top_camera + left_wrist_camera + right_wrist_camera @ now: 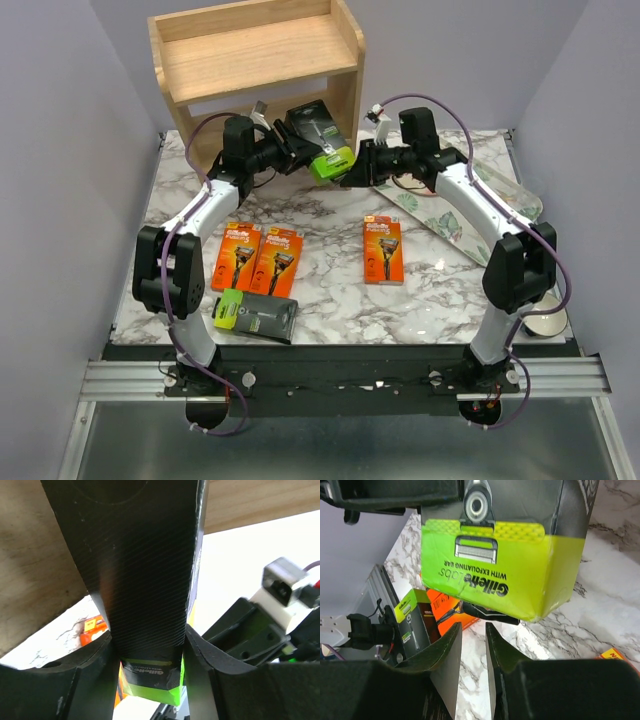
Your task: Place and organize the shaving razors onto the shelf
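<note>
My left gripper (pixel 290 148) is shut on a dark grey razor pack with a lime-green end (pixel 318 140), held in the air just in front of the wooden shelf (pixel 255 55). In the left wrist view the pack (pixel 150 580) fills the gap between both fingers, gripper (pixel 150 680). My right gripper (pixel 355 172) hangs just right of the pack's green end. Its jaws (pixel 473 627) stand a little apart below the pack (pixel 495 565), with only marble between them. Three orange packs (pixel 236 256) (pixel 277 260) (pixel 382 249) and a second dark pack (pixel 256 314) lie flat on the table.
A floral tray (pixel 455 200) lies at the back right, under the right arm. The shelf's side panel (pixel 35 580) is close on the right of the held pack. A round white object (pixel 545 322) sits at the table's near right corner.
</note>
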You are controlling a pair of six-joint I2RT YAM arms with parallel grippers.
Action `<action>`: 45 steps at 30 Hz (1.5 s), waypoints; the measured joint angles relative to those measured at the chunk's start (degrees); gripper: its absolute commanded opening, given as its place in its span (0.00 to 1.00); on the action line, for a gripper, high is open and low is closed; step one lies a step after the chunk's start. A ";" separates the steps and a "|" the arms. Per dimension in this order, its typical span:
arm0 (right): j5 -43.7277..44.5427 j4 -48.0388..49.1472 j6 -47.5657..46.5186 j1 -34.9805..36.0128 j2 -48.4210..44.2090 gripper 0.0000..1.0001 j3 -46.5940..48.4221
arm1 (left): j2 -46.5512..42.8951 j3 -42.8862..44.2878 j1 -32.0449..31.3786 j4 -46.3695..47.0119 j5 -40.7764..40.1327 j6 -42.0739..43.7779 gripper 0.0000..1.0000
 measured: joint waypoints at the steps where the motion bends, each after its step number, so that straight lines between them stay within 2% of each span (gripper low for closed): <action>1: 0.07 -0.15 -0.09 0.02 -0.17 0.33 -0.28 | 0.00 0.24 0.02 0.00 -0.07 -0.48 0.59; 5: 0.33 -0.55 -0.39 0.04 -0.96 0.33 -1.57 | 0.28 1.01 0.24 -0.09 -0.09 -2.14 0.65; 9: 0.94 -0.48 -0.31 0.07 -0.96 0.33 -1.62 | 0.57 2.25 0.50 0.00 -0.11 -2.95 0.77; 14: 1.01 0.63 1.75 0.81 0.96 0.33 0.13 | 0.57 3.10 0.74 -0.37 -0.13 -3.28 0.80; 20: 1.90 1.84 4.22 2.38 4.63 0.33 4.48 | 0.63 3.10 0.76 -1.68 -0.61 -2.80 0.72; 27: 5.51 2.08 4.81 3.21 6.71 0.33 10.14 | 0.63 3.13 0.81 -1.86 -1.70 -1.42 0.52; 33: 7.26 1.75 4.70 3.21 6.73 0.34 11.61 | 0.63 3.10 0.87 -1.64 -1.90 -1.44 0.44; 38: 7.52 -0.04 2.43 3.19 1.86 0.34 7.85 | 0.66 3.10 1.16 -1.88 -2.16 -3.93 0.41; 41: 7.54 -0.24 0.24 3.26 -5.18 0.34 1.33 | 0.66 3.10 1.22 -2.16 -2.64 -6.47 0.35; 42: 7.56 -0.22 -0.52 3.26 -7.17 0.33 -0.48 | 0.66 3.10 1.22 -2.27 -2.89 -7.54 0.28; 45: 7.56 -0.11 -2.14 3.52 -10.75 0.33 -4.11 | 0.72 3.08 1.25 -2.64 -3.54 -10.25 0.24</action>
